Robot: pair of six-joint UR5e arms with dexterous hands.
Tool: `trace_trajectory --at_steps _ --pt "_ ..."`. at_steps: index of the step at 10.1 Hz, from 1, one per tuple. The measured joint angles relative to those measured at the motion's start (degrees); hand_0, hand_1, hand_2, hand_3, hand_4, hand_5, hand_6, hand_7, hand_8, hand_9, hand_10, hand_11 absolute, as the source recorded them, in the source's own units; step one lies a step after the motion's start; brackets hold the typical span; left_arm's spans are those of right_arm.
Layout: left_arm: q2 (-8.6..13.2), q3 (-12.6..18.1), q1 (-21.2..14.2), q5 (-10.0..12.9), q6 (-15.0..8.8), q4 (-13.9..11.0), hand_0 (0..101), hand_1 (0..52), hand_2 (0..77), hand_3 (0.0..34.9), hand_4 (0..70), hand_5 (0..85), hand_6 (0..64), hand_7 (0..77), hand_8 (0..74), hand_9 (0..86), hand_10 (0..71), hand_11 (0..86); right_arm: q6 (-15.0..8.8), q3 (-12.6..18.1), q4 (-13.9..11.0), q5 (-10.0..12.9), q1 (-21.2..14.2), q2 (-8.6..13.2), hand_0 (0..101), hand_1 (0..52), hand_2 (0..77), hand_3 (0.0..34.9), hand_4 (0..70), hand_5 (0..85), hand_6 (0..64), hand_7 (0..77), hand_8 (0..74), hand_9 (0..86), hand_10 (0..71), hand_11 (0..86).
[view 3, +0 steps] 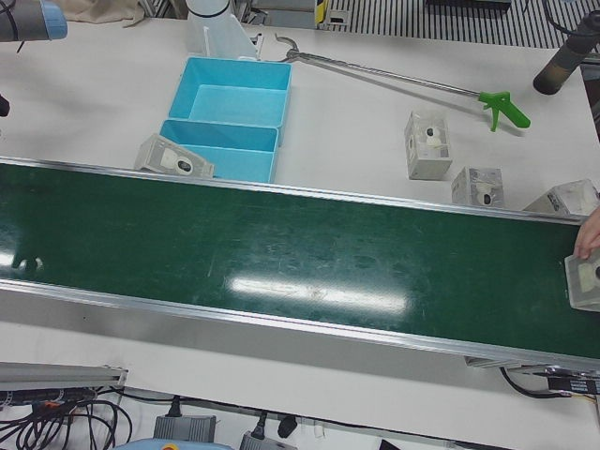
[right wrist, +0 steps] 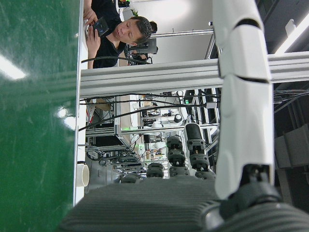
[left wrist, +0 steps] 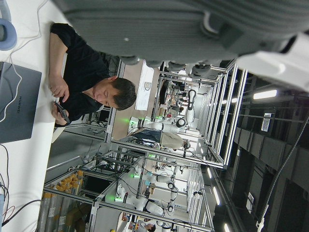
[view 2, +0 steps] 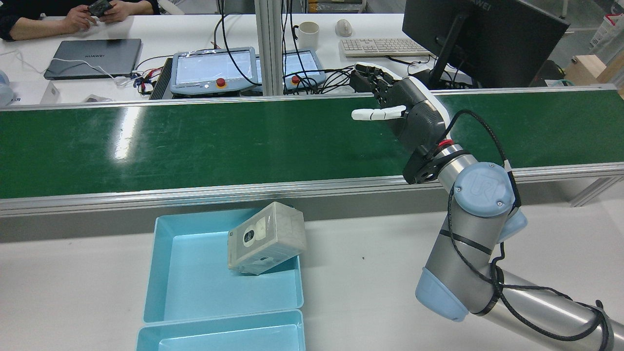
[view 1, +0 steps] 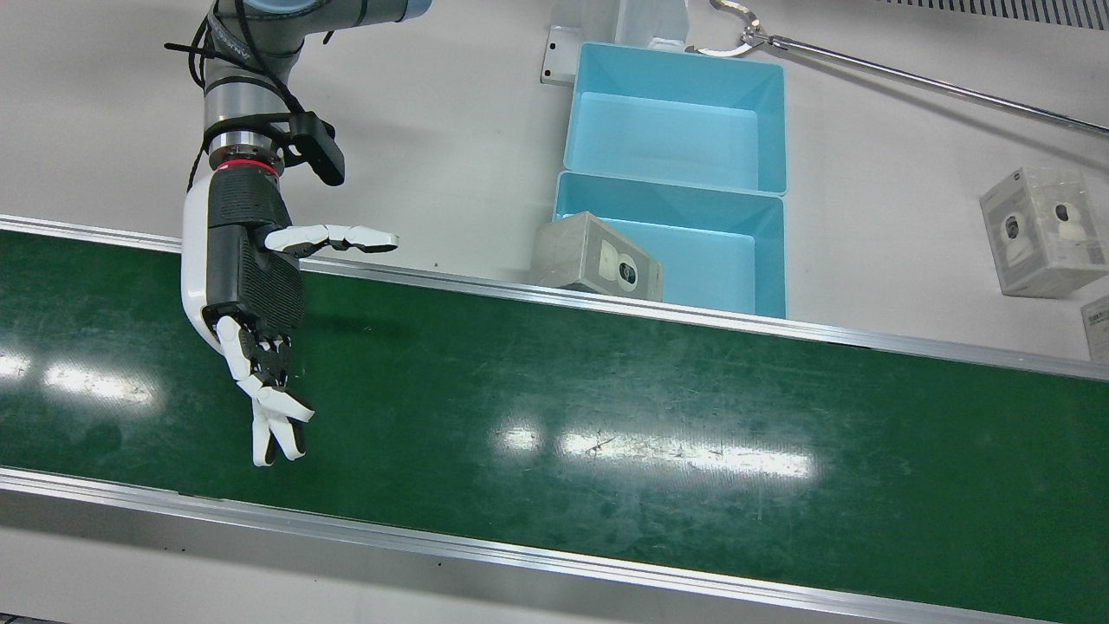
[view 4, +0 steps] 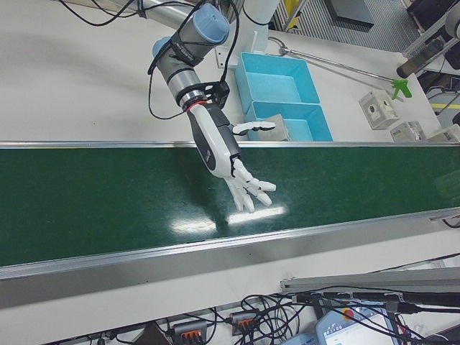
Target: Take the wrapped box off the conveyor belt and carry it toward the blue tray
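A wrapped grey box (view 1: 598, 260) with a camera picture leans tilted on the belt-side rim of the nearer blue tray (view 1: 723, 251). It also shows in the rear view (view 2: 267, 237) and the left-front view (view 3: 173, 157). My right hand (view 1: 251, 286) hovers over the green conveyor belt (view 1: 606, 390), open and empty, fingers spread, well to the side of the box; it also shows in the rear view (view 2: 414, 117) and the right-front view (view 4: 223, 151). Another wrapped box (view 3: 586, 281) lies on the belt's far end under a person's hand. My left hand (left wrist: 193, 29) shows its palm, fingertips and part of its thumb.
A second blue tray (view 1: 684, 139) adjoins the first on the side away from the belt. Several more wrapped boxes (view 3: 427, 145) stand on the white table. A long reacher tool (view 3: 394, 75) lies behind the trays. Operators' desks with laptop and pendants (view 2: 209, 68) lie beyond the belt.
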Motion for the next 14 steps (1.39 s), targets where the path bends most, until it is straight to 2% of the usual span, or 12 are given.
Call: trace_trajectory --at_steps 7,8,9,11,14 --pt "0.0 0.0 0.0 0.0 0.0 0.0 0 0.0 1.1 0.0 0.0 1.1 0.5 0.5 0.5 0.0 0.5 0.5 0.28 -1.09 0.24 0.0 -0.13 -0.13 49 16.9 12.0 0.0 6.5 22.4 4.9 4.4 1.6 3.8 0.0 0.5" --pt "0.0 0.0 0.0 0.0 0.0 0.0 0 0.0 0.5 0.0 0.0 1.1 0.5 0.5 0.5 0.0 0.0 0.5 0.42 -1.67 1.39 0.0 -0.31 -0.13 49 16.9 12.0 0.0 6.5 22.4 4.9 4.4 1.6 3.8 0.0 0.5" --pt "0.0 0.0 0.0 0.0 0.0 0.0 0 0.0 1.1 0.0 0.0 1.1 0.5 0.5 0.5 0.0 0.5 0.5 0.5 -2.72 3.55 -0.12 -0.56 -0.12 49 16.9 15.3 0.1 9.8 20.7 6.5 4.4 2.7 5.4 0.0 0.5" --pt "0.0 0.0 0.0 0.0 0.0 0.0 0 0.0 0.5 0.0 0.0 1.1 0.5 0.0 0.5 0.0 0.5 0.5 0.51 -4.94 7.09 -1.54 -0.82 -0.05 49 16.9 15.8 0.1 12.5 22.9 6.0 5.5 2.7 5.4 0.0 0.5" --pt "0.0 0.0 0.0 0.0 0.0 0.0 0 0.0 0.5 0.0 0.0 1.1 0.5 0.5 0.5 0.0 0.5 0.5 0.11 -5.77 8.15 -2.4 -1.05 0.4 49 18.5 15.3 0.1 12.0 24.0 7.1 5.5 2.7 5.4 0.0 0.5"
